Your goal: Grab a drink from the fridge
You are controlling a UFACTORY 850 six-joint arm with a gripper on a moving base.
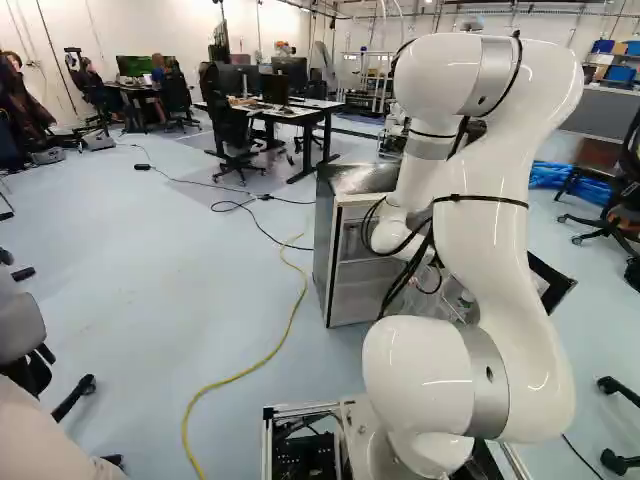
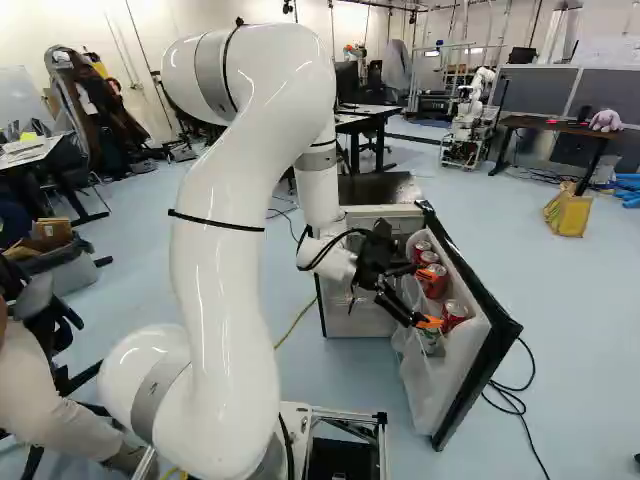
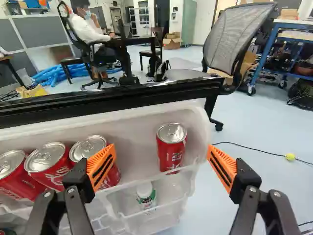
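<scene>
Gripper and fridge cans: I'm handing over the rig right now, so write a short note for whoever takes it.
Gripper: open, holding nothing, at the shelf of the door.
Cans: lone can upright on the shelf, ahead of the gap between the fingers; three other cans in a row to one side, the nearest partly hidden by one finger.
Done: door open, gripper at the drinks.
Left: grip a can, lift it out. The lone can looks the easier pick.
</scene>
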